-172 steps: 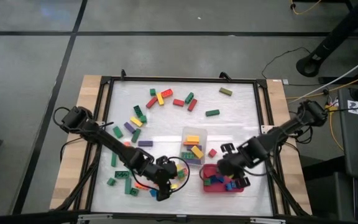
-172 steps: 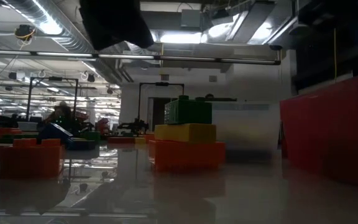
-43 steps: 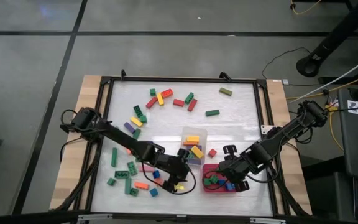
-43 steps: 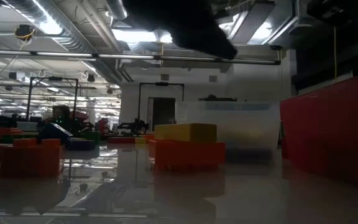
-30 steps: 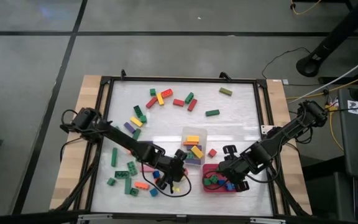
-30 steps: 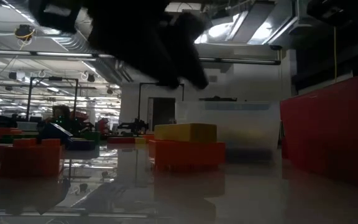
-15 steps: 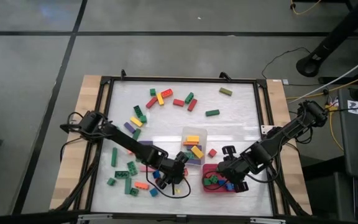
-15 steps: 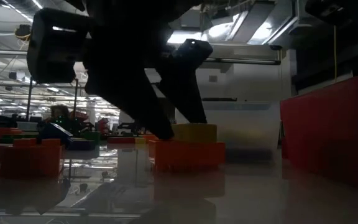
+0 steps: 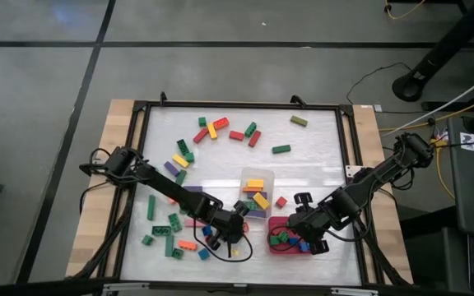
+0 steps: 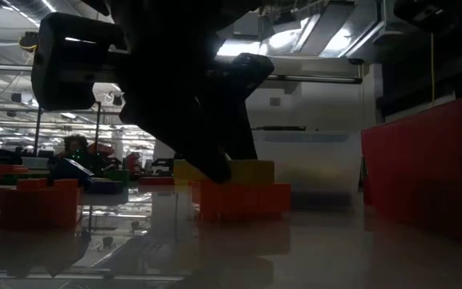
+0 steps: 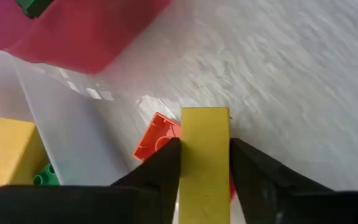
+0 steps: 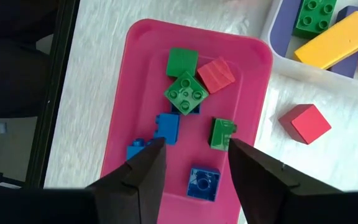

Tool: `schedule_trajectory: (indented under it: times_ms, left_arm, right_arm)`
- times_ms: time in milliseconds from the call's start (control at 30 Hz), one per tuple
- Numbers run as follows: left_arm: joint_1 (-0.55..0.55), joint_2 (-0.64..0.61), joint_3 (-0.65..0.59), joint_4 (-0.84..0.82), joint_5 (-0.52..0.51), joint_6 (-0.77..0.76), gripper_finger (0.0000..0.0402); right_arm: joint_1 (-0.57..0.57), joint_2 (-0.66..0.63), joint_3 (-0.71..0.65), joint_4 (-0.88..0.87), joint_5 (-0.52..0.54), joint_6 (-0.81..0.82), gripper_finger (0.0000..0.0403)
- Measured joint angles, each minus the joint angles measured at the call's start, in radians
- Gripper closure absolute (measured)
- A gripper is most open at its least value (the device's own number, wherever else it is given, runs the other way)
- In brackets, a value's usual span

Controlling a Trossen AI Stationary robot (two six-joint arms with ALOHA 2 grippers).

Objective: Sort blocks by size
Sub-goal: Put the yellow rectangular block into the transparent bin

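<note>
Loose blocks (image 9: 179,160) were scattered over the table (image 9: 319,140), mostly left and far; the left gripper (image 11: 205,163) was seen clamped on a yellow bar (image 11: 204,155) above an orange brick (image 11: 157,137) (just beside the clear tub (image 9: 256,196)); the right gripper (image 12: 194,163) was held partly open and empty over the red tray (image 12: 142,93) of short blocks.

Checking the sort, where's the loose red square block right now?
In the high view the red square block lies on the table between the clear tub and the red tray.
</note>
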Motion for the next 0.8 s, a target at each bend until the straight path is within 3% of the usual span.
schedule_trajectory:
  times_ms: [133, 433, 800]
  left_arm:
    - [0.0, 0.0, 0.0, 0.009, 0.0, -0.017, 0.032]
    - [-0.015, 0.0, 0.021, 0.032, 0.0, -0.126, 0.0318]
    - [0.002, -0.003, 0.155, 0.033, 0.001, -0.104, 0.0309]
  right_arm:
    - [0.0, 0.0, 0.0, 0.0, 0.0, 0.0, 0.0228]
    - [0.0, 0.0, 0.0, 0.0, 0.0, 0.0, 0.0228]
    - [0.0, 0.0, 0.0, 0.0, 0.0, 0.0, 0.0228]
